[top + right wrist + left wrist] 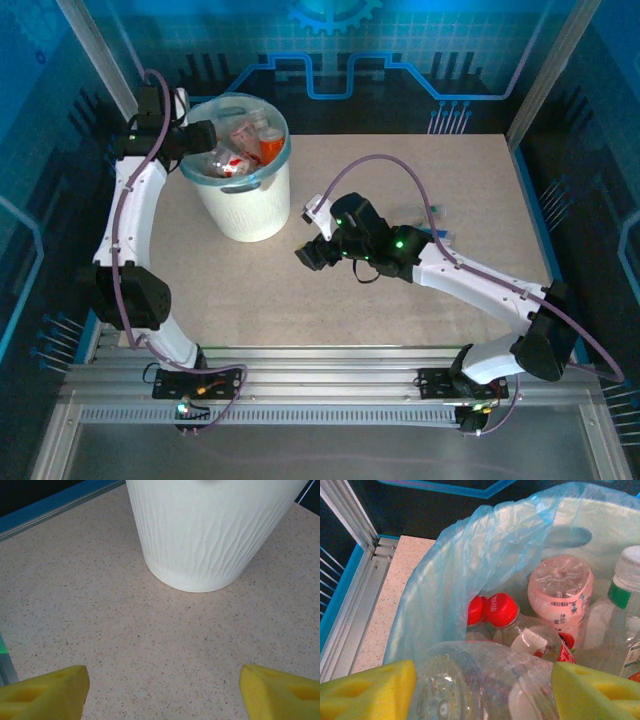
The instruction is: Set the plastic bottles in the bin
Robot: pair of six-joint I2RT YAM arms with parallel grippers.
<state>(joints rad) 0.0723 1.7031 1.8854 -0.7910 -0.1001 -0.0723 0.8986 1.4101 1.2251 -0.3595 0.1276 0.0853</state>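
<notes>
Plastic bottles lie heaped inside the bin, which stands on the far left part of the table. From the top camera they read as a jumble of clear plastic with red and orange patches.

The left wrist camera separates them: two red caps side by side, a pink-labelled bottle turned base-up, and a white-capped bottle with a green band at the right edge. It also shows the light-blue bag rumpled over the rim, with the bin's handle slot faint behind it. The left gripper sits above the bin's near-left rim, its yellow fingers pressed against either side of a clear bottle that fills the gap between them, held over the heap.

The right wrist camera gives the bin's ribbed white outer wall and its base on speckled tabletop. The right gripper is spread wide with bare table between its pads, near the table's middle and just short of the bin.

An aluminium rail borders the table close to the bin's left side. The table's right half has bottles on it, behind the right arm.
</notes>
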